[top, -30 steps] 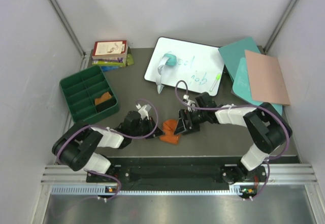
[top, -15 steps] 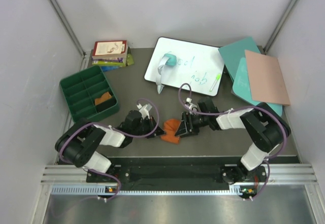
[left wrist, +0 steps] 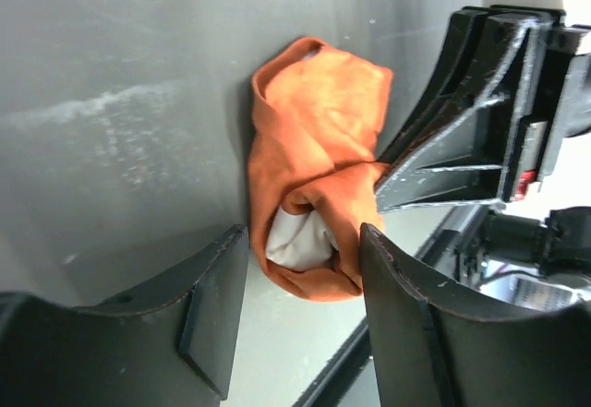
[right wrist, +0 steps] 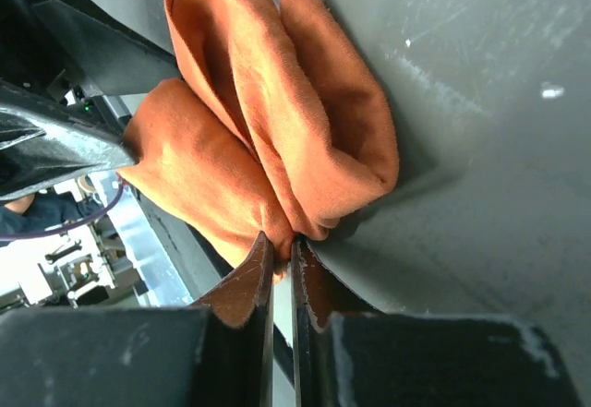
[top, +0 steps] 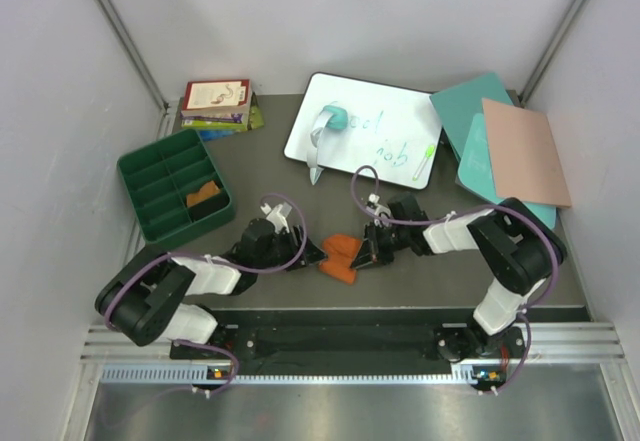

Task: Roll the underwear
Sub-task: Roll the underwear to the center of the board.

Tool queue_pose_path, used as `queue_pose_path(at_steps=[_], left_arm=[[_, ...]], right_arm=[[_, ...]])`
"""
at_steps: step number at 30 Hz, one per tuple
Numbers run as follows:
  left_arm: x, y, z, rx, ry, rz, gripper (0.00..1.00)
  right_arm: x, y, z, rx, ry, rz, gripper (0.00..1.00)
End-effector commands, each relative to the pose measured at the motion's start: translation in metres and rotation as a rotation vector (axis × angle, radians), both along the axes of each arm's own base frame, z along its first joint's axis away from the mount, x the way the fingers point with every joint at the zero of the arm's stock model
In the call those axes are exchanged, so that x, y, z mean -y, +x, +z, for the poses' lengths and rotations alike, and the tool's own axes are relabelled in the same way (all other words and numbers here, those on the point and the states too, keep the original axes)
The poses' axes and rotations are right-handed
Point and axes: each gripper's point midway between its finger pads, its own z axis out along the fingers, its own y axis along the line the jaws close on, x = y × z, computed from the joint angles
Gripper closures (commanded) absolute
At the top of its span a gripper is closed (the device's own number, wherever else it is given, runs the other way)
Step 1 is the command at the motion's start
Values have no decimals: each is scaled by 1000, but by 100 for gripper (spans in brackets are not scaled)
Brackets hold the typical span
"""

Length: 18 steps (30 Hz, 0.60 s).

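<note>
The rust-orange underwear (top: 340, 254) is bunched into a loose, half-rolled bundle, with its white waistband showing at one end; it lies on the dark desk (top: 260, 161) toward the near edge, between the two arms; the left jaws stand open around the waistband end; the right jaws are pinched almost together on a fold at the bundle's opposite side; a green tray (top: 155, 149) holding a tan cloth (top: 204, 196) sits well to the left; a whiteboard (top: 380, 111) lies behind.

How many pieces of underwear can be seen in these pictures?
2. A rust-orange piece lies in the middle, pinched by the right end effector; a tan piece sits in the green tray. Others may be hidden.
</note>
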Motion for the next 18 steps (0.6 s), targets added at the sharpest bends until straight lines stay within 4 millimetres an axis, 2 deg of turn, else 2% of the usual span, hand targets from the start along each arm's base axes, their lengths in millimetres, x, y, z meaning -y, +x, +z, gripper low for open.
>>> queue_pose_path(at_steps=[1,8,9,12,13,14,16,17,18], left_arm=[[-10,3,-10,22,71,24,44],[0,0,-18,-6,15,-5,45],[2,1,-15,8,-3,-9,48],[2,-2,-22,-12,-9,-12,64],[2,-4,-24,-20,-10,-12,78],[1,-6,-27,-31,-8,-15,84],[3,-6,-26,-36,-17,-16,94],[4,-6,-25,-40,-23,-19,100],[4,-6,-24,-45,-24,-19,100]], right_arm=[[22,6,-41,4,-179,-55,100],[21,6,-42,-4,-181,-51,100],[21,7,-41,-2,-181,-51,100],[19,8,-39,3,-175,-47,100],[19,9,-36,11,-172,-43,97],[21,7,-34,3,-183,-42,84],[21,14,-19,66,-180,-27,70],[25,15,-15,82,-206,-31,58],[31,13,-9,101,-231,-16,52]])
